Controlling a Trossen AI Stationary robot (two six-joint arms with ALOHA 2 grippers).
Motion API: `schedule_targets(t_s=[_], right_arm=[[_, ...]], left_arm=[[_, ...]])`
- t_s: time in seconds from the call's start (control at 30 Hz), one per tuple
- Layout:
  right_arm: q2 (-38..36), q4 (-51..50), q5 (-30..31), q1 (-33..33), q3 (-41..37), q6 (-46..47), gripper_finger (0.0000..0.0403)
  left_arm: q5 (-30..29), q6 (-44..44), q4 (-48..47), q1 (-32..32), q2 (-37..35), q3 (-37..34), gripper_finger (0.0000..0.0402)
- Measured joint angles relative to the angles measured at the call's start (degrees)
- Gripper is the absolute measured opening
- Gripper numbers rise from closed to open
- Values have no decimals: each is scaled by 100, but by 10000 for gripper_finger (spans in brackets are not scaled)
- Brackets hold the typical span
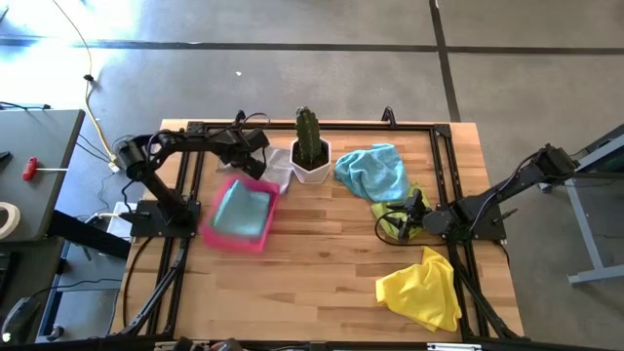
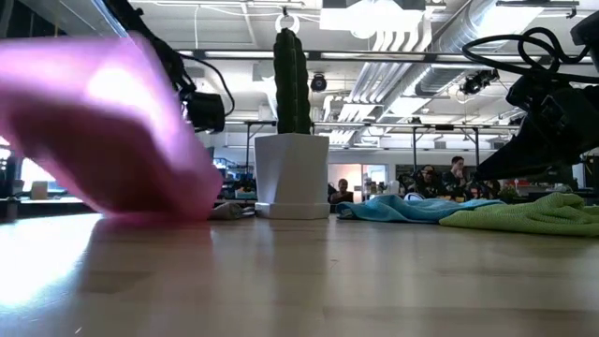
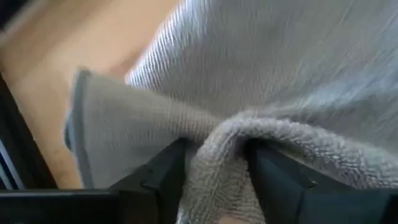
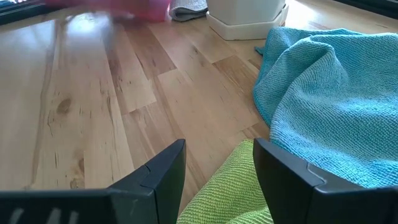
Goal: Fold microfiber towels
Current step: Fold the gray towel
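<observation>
A grey towel (image 1: 281,175) lies crumpled on the table at the far left, beside the white cactus pot (image 1: 310,156). My left gripper (image 3: 217,180) is down on it and closing on a bunch of its cloth. A light blue towel (image 1: 375,171) lies right of the pot, with a lime green towel (image 1: 395,226) next to it and a yellow towel (image 1: 424,288) near the front right. My right gripper (image 4: 217,168) stands open low over the lime green towel's edge (image 4: 230,193). A pale blue cloth (image 1: 241,210) lies in the pink tray (image 1: 210,222). My left gripper is closing on a raised, bunched ridge of the grey towel (image 3: 221,140) between its two fingers (image 3: 165,180). The fingers come steeply from above. The ridge is a gathered fold, not a single edge. The rest of the towel spreads slack on the wood around them.
The cactus pot (image 2: 292,173) stands close to the right of the grey towel. The pink tray (image 2: 103,131) sits just nearer than my left gripper. Black rails (image 1: 322,125) run along the far edge and both sides of the table. Bare wood (image 1: 322,273) lies in the middle and front.
</observation>
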Motion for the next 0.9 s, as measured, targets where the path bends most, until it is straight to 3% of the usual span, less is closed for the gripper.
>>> schedule_targets(t_s=[0.33, 0.53, 0.8, 0.9], right_arm=[[0, 0, 2, 1, 0, -1, 181], [0, 0, 0, 0, 0, 0, 181], [0, 0, 0, 0, 0, 1, 181], [0, -2, 2, 1, 0, -1, 181]], left_arm=[[32, -2, -216, -335, -48, 3, 7], [37, -126, -266, -510, -336, 5, 9], [514, -436, -925, -1011, -1012, 5, 4], [347, -540, -971, -1270, -1368, 5, 2]])
